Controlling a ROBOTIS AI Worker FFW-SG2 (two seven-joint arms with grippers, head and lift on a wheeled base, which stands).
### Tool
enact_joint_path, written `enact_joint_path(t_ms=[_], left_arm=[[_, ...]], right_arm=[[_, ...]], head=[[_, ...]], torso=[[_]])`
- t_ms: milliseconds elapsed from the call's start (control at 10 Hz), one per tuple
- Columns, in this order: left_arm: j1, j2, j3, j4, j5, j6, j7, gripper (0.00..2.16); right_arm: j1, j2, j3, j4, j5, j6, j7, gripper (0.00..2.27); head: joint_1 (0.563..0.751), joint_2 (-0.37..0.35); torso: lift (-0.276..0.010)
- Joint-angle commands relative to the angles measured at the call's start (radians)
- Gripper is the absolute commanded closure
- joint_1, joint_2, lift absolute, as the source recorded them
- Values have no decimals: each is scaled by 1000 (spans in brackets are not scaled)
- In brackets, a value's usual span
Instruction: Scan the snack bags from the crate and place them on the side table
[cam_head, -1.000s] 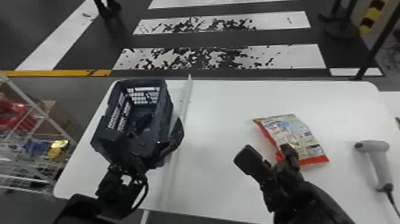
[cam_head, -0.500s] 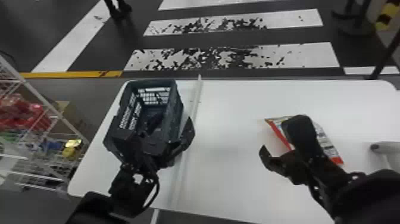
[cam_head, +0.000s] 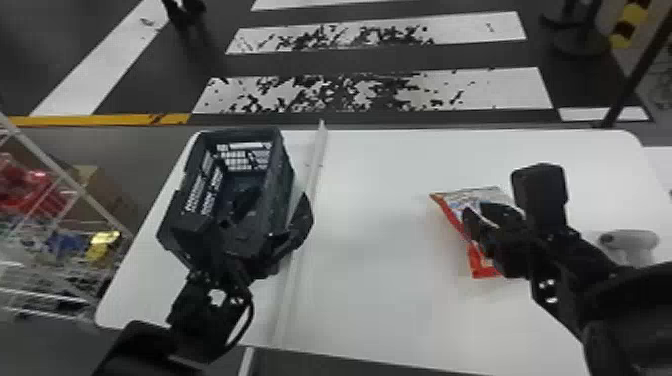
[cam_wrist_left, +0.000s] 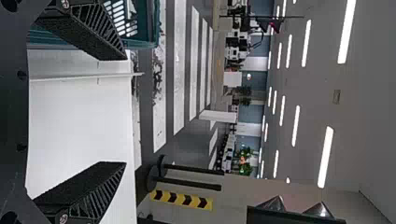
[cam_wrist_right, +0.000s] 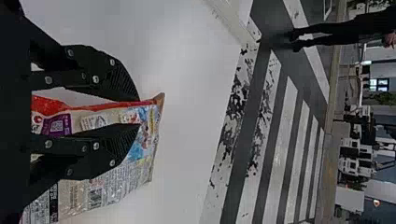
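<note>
The snack bag (cam_head: 462, 201), red-edged with a printed back, lies on the right half of the white table (cam_head: 380, 280). Over it stands my right gripper (cam_head: 476, 210), its fingers parted by a narrow gap. In the right wrist view, the bag's red edge runs between the fingers of the right gripper (cam_wrist_right: 138, 112), and the printed side of the bag (cam_wrist_right: 100, 189) spreads out past the lower one. My left gripper (cam_head: 278, 196) is at the near end of the dark crate (cam_head: 286, 172); in the left wrist view the left gripper (cam_wrist_left: 123, 112) is wide open, holding nothing.
A white handheld scanner (cam_head: 629, 240) is on the table right of the bag, partly behind the right arm. A thin white rail (cam_head: 315, 172) runs from front to back beside the crate. A wire rack (cam_head: 55, 170) with colourful packets stands at the left.
My right gripper has moved right from beside the bag to over it, and its fingers have drawn closer together. The left gripper keeps its place by the crate. The head view has shifted slightly.
</note>
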Motion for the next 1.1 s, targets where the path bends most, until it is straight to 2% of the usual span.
enact_joint_path(t_ms=[0,100,300,600,800,1000], left_arm=[[0,0,0,-1,1,-1,0,73],[0,0,0,-1,-1,-1,2,73],[1,-3,0,1,-1,2,0,73],[3,-2,0,6,-1,-1,0,73],[0,-2,-3,10,-1,-1,-3,76],[0,0,-6,9,1,-1,-2,76]], right_arm=[[-27,7,-21,84,-11,-48,11,2253],[-44,11,-24,141,-13,-106,22,2253],[-87,14,-27,239,-10,-121,26,2253],[-106,17,-27,376,16,-140,32,2253],[-118,20,-27,470,21,-213,38,2253],[-113,23,-27,460,19,-244,49,2253]], head=[[695,144],[695,134],[695,125],[695,113],[695,105],[695,99]], torso=[[-50],[-50],[-50],[-50],[-50],[-50]])
